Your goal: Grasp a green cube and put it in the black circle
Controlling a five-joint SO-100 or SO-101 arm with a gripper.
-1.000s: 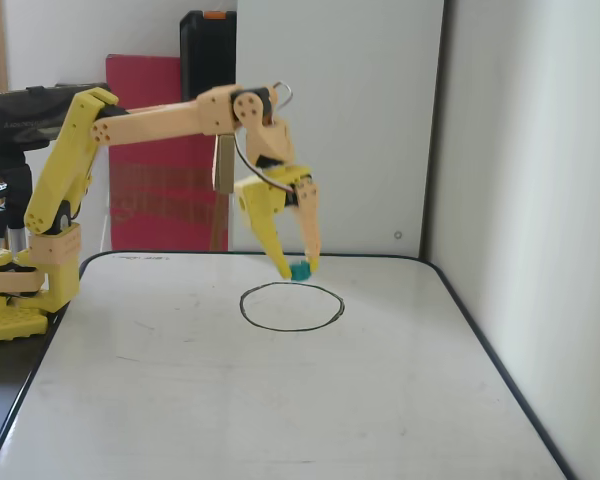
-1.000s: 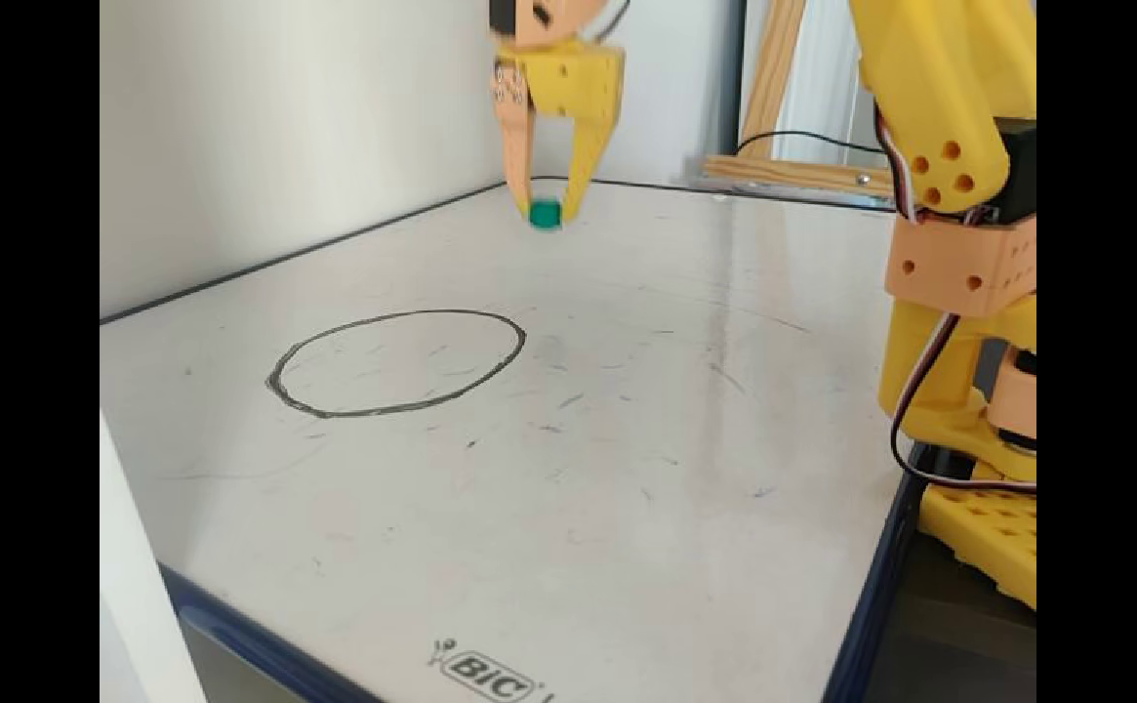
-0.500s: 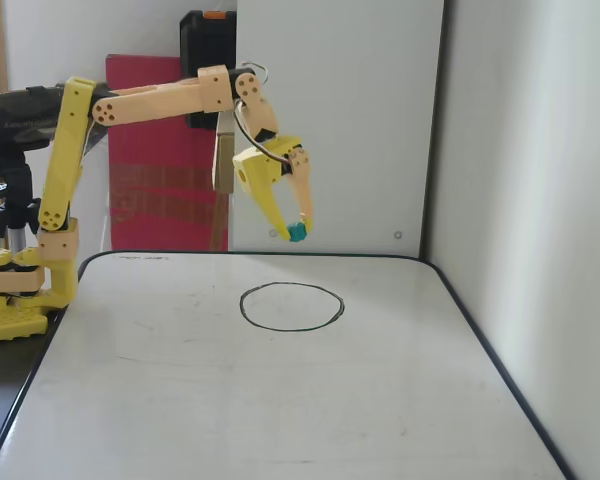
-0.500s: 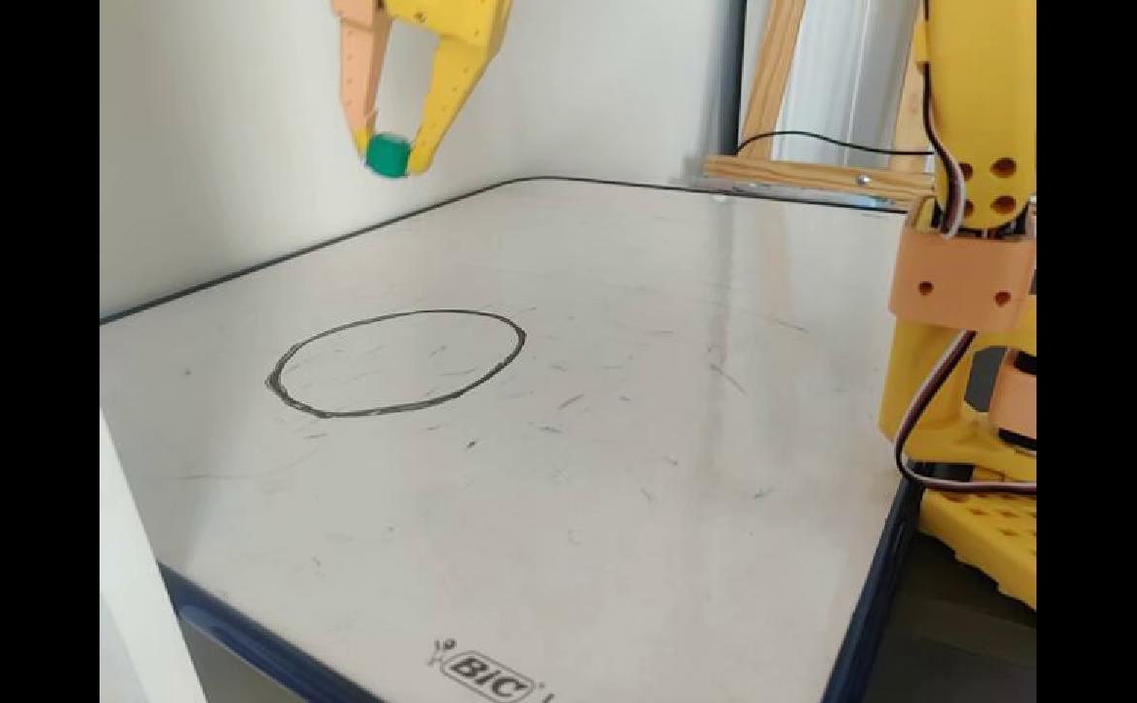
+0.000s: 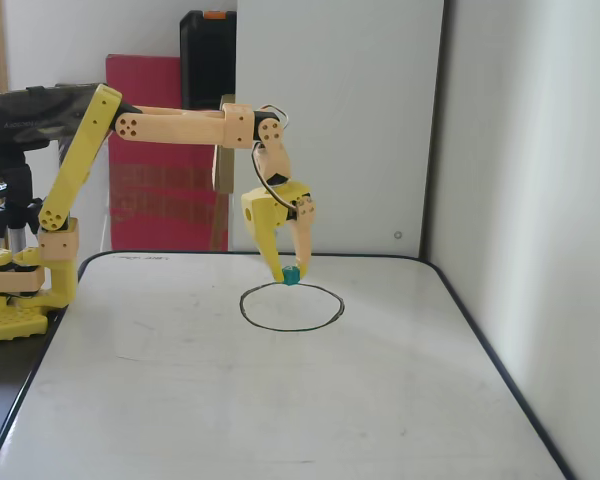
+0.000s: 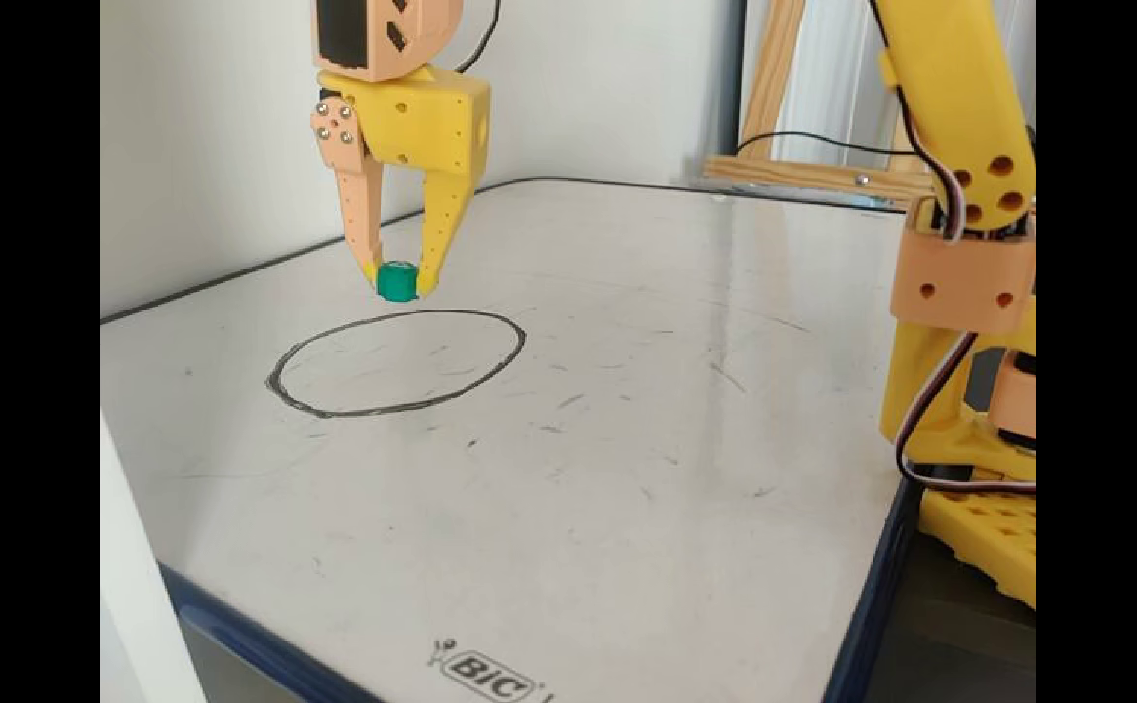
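Observation:
A tiny teal-green cube (image 5: 291, 275) (image 6: 395, 283) is pinched between the tips of my yellow gripper (image 5: 290, 273) (image 6: 396, 280), which is shut on it and points straight down. The black circle (image 5: 291, 306) (image 6: 395, 362) is a thin hand-drawn oval on the whiteboard. In both fixed views the cube hangs a little above the board, over the oval's rim on the side nearest the back wall. Whether it is just inside or just outside the line I cannot tell.
The whiteboard (image 5: 230, 400) (image 6: 627, 439) has a dark rim, with walls along two of its sides. My yellow arm base (image 5: 15, 290) (image 6: 968, 391) stands at the board's edge. A red panel (image 5: 155, 150) and a black case (image 5: 208, 60) stand behind.
The gripper, holding the cube, rose off the board's back area, then swung toward the circle and came down to just above its rim.

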